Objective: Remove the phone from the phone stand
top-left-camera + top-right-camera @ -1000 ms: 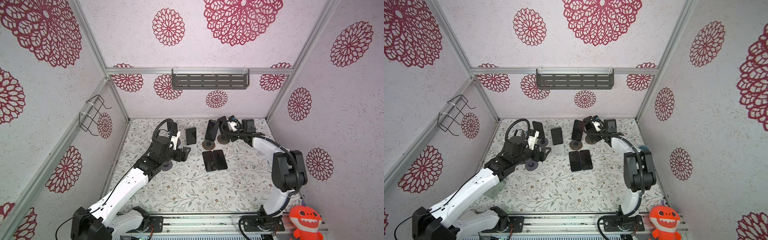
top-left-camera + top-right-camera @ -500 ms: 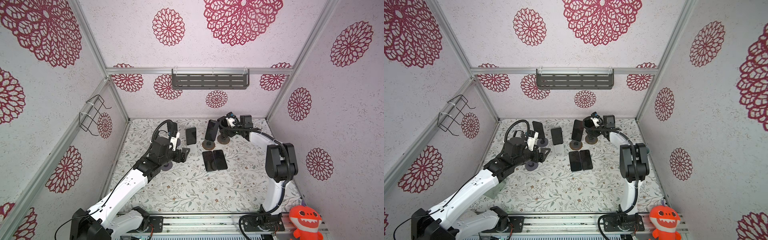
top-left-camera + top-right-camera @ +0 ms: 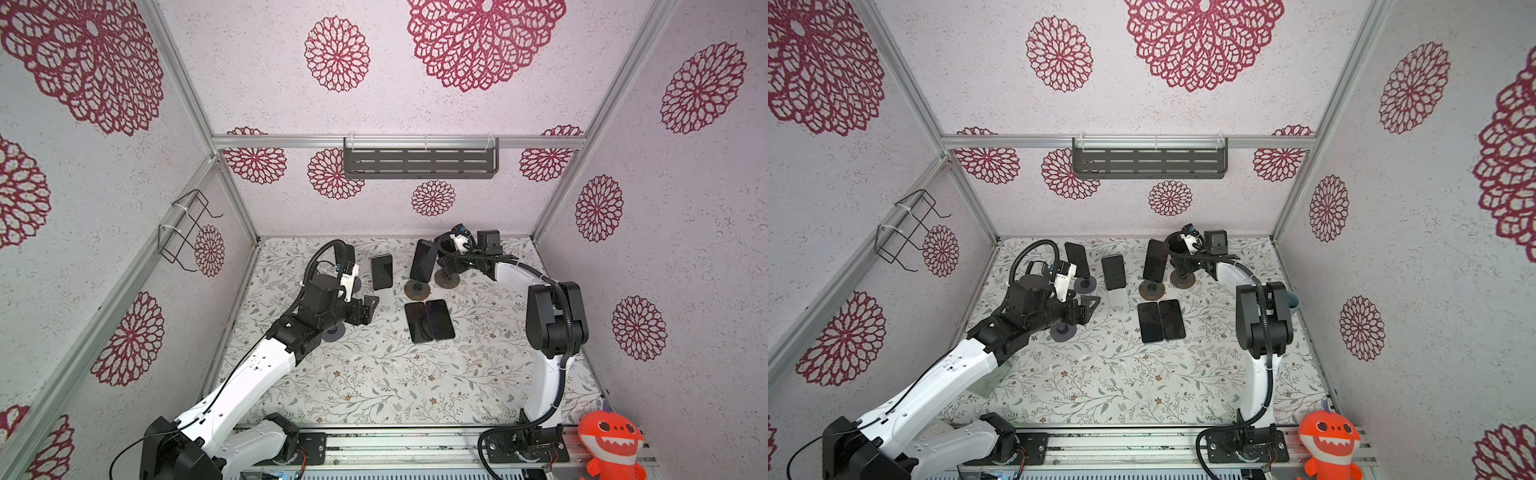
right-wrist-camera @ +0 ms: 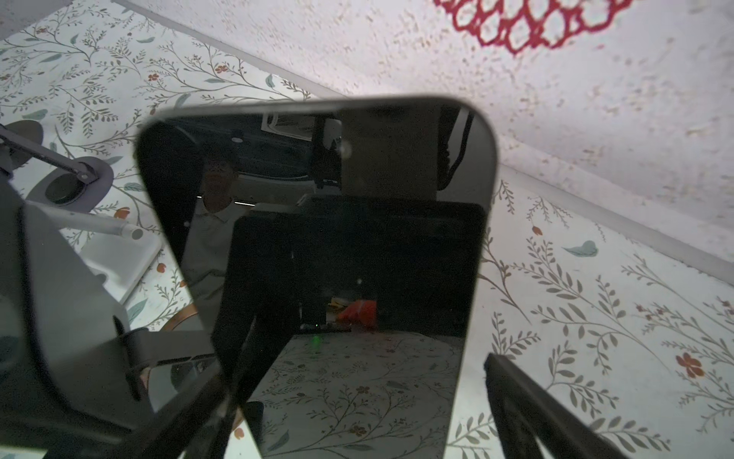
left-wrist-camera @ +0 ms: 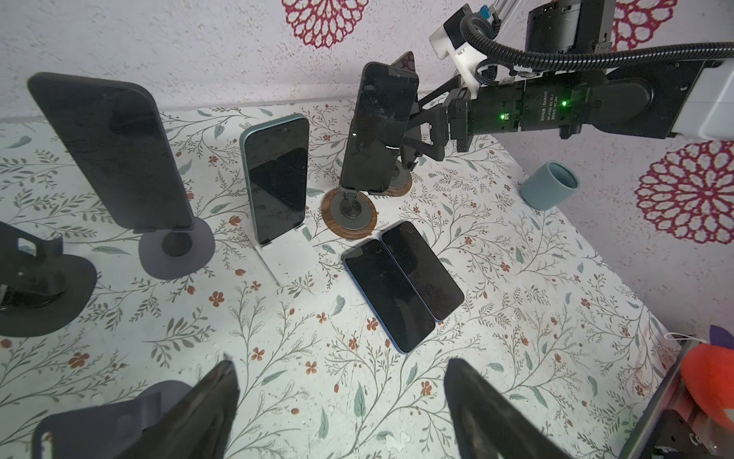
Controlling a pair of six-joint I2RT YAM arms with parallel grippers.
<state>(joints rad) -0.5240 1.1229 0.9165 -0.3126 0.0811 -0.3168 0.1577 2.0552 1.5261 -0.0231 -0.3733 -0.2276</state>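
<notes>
Straddling far phone [image 4: 337,258] on its stand [image 3: 447,281]: right claw [image 4: 357,369], spread wide. Hovering over left worktop [image 5: 516,318]: left claw [image 5: 340,362], wide, empty.

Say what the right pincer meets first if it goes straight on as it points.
The upright glossy black phone, dead ahead and centred in the gap of the open right pincer; how close it is, the wrist view doesn't settle.

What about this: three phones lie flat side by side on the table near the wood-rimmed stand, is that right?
Not three. Only two phones lie flat side by side on the table near the wood-rimmed stand: a blue-edged phone and a dark phone. The left wrist view shows it plainly.
</notes>
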